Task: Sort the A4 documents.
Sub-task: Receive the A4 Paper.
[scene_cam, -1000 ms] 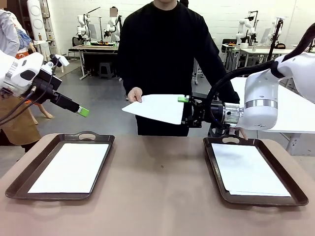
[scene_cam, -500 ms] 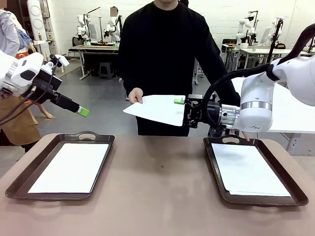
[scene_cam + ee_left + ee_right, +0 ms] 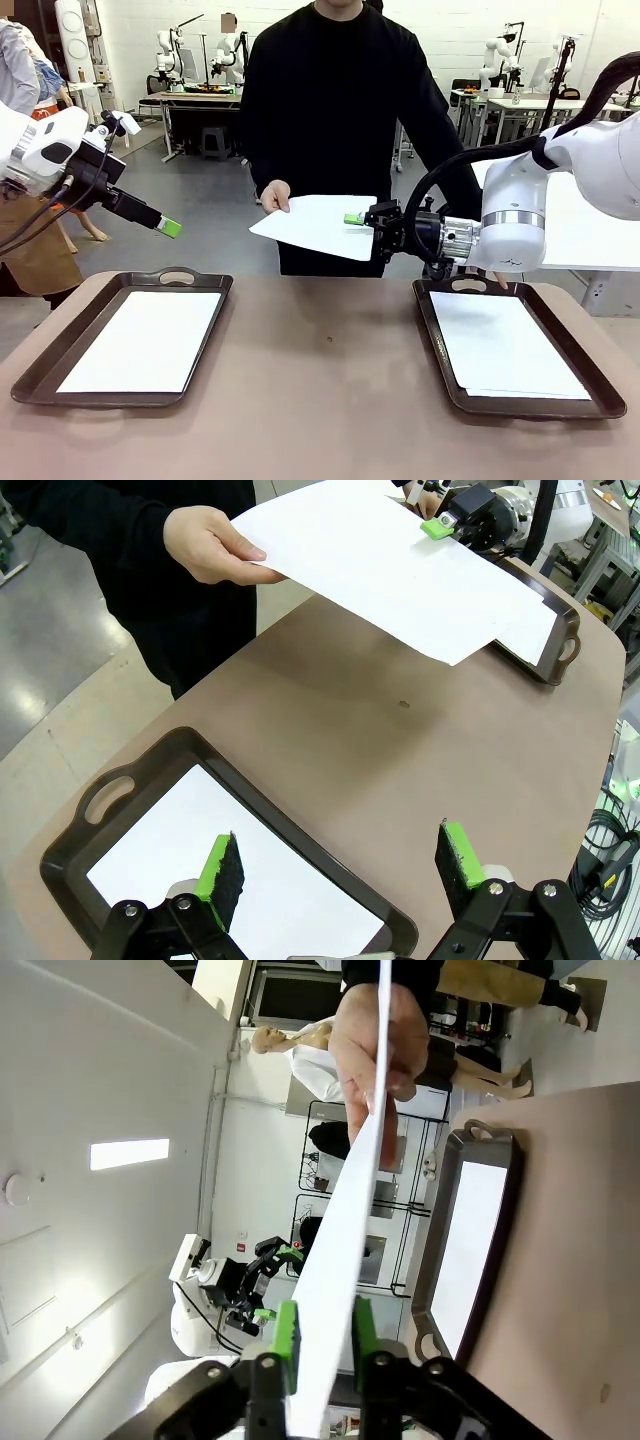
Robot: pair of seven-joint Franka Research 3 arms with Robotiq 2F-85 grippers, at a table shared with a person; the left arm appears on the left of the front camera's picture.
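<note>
From my seat, the table [image 3: 320, 400] has a tray [image 3: 120, 345] each side, both holding A4 documents [image 3: 145, 340]. The person's hand [image 3: 274, 194] holds another sheet [image 3: 310, 222] mid-air; my right gripper [image 3: 352, 219] is closing on its near edge. Left gripper [image 3: 168, 228] hangs spread wide, well off to the side.

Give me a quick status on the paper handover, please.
Right gripper closing on sheet. Person's hand holds far edge. Left gripper open above left tray.

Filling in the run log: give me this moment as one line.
phase: handover | right hand: closing on offered sheet | person's hand: holding far edge | left hand: open, raised | trays: paper in each
</note>
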